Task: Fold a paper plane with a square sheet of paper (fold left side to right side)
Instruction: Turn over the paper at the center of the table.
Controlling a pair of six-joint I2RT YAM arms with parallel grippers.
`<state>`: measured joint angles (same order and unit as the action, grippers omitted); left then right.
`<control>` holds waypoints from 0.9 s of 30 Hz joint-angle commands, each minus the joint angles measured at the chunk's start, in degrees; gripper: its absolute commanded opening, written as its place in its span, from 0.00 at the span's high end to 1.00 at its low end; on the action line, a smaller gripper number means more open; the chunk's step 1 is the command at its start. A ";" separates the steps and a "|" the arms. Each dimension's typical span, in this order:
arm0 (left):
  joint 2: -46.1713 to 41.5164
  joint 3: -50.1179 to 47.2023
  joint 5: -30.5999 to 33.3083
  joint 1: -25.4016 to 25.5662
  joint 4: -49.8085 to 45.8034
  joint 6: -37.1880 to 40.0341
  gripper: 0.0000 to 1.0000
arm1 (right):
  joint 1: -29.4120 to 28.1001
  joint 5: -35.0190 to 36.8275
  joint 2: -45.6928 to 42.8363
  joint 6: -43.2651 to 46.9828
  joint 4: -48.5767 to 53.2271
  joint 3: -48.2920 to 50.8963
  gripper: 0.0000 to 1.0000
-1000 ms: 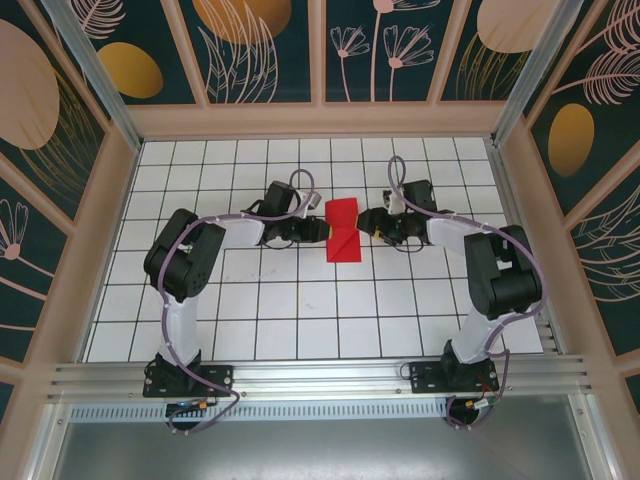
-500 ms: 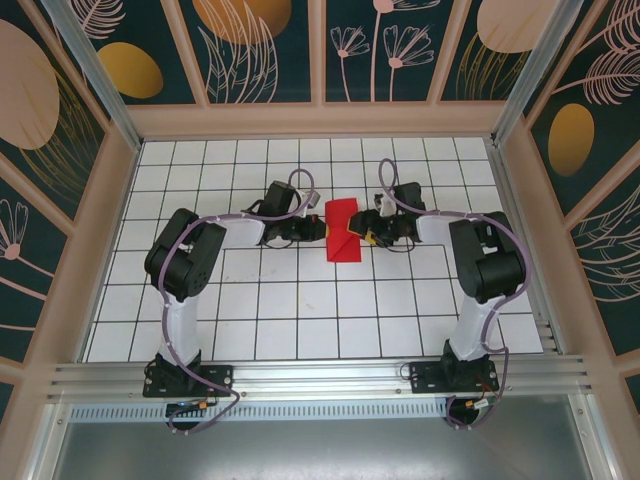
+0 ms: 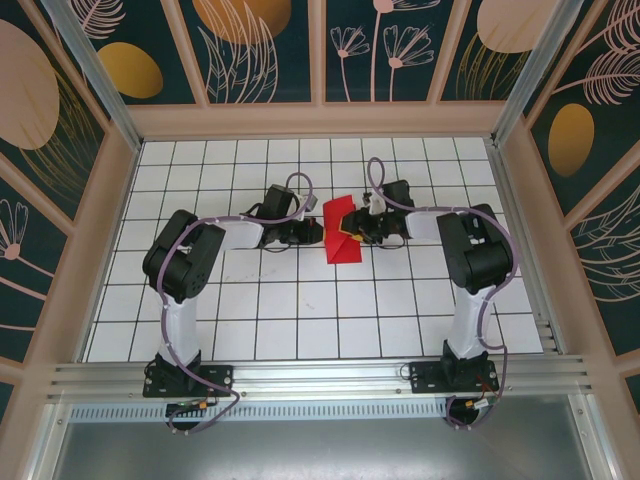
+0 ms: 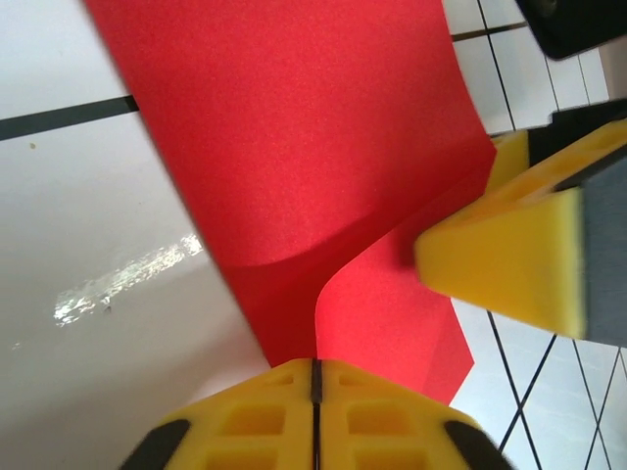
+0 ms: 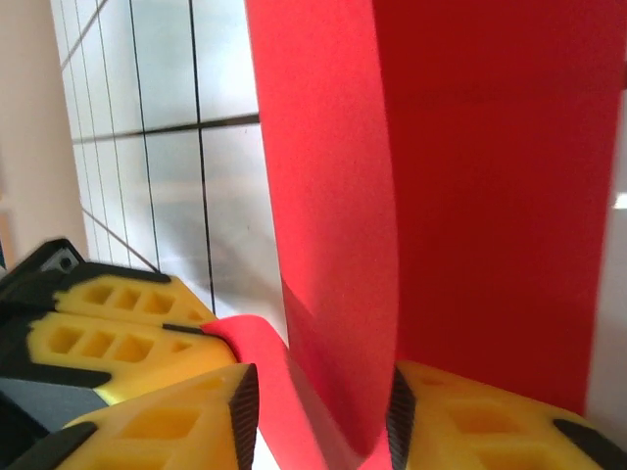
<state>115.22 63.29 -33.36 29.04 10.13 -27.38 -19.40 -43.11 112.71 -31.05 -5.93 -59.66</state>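
Note:
The square sheet of paper (image 3: pixel 346 246) is bright red and lies buckled mid-table between both grippers. My left gripper (image 3: pixel 319 232) is at its left edge. In the left wrist view, that gripper (image 4: pixel 315 368) is shut, with a curled edge of the paper (image 4: pixel 294 147) pinched in the seam. My right gripper (image 3: pixel 353 229) has come in from the right. Seen from the right wrist, its jaws (image 5: pixel 318 406) stand apart around a raised fold of the paper (image 5: pixel 490 196). The fold touches the right pad. The left gripper's fingers (image 5: pixel 118 313) sit close by, holding a red flap.
The white gridded tabletop (image 3: pixel 300 300) stretches around the paper. Wooden frame walls (image 3: pixel 320 120) enclose it at the back and sides. The two grippers are almost touching over the paper, and both arm bases stand at the near edge.
My right gripper has moved left onto the paper and its jaws have narrowed around a fold. The paper's right part has lifted and buckled. The left gripper stays pinched at the left edge.

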 commanded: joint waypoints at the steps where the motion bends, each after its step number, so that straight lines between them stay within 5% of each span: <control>1: -3.58 -0.99 1.03 -0.29 1.01 -0.39 0.75 | -0.10 -2.30 -0.25 -0.43 -2.59 -1.20 0.79; 4: -7.97 -3.70 1.26 -1.70 3.17 -2.40 0.50 | 1.36 -3.17 -3.33 -0.19 -4.33 0.42 0.96; 10: -23.38 -11.59 1.46 -4.60 9.51 -10.18 0.04 | 6.15 -11.77 -15.06 -2.43 -16.70 7.30 1.00; 19: -32.41 -12.72 -11.24 -4.60 24.10 -23.76 0.02 | 6.85 -19.60 -25.80 -9.38 -23.68 2.63 1.00; 27: -31.50 -12.58 -17.56 -2.92 35.36 -30.17 0.02 | 0.56 -18.77 -26.71 -9.49 -20.75 -4.88 0.99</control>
<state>83.31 51.31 -46.24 25.17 37.15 -53.43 -16.95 -60.14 87.22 -39.81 -25.52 -61.65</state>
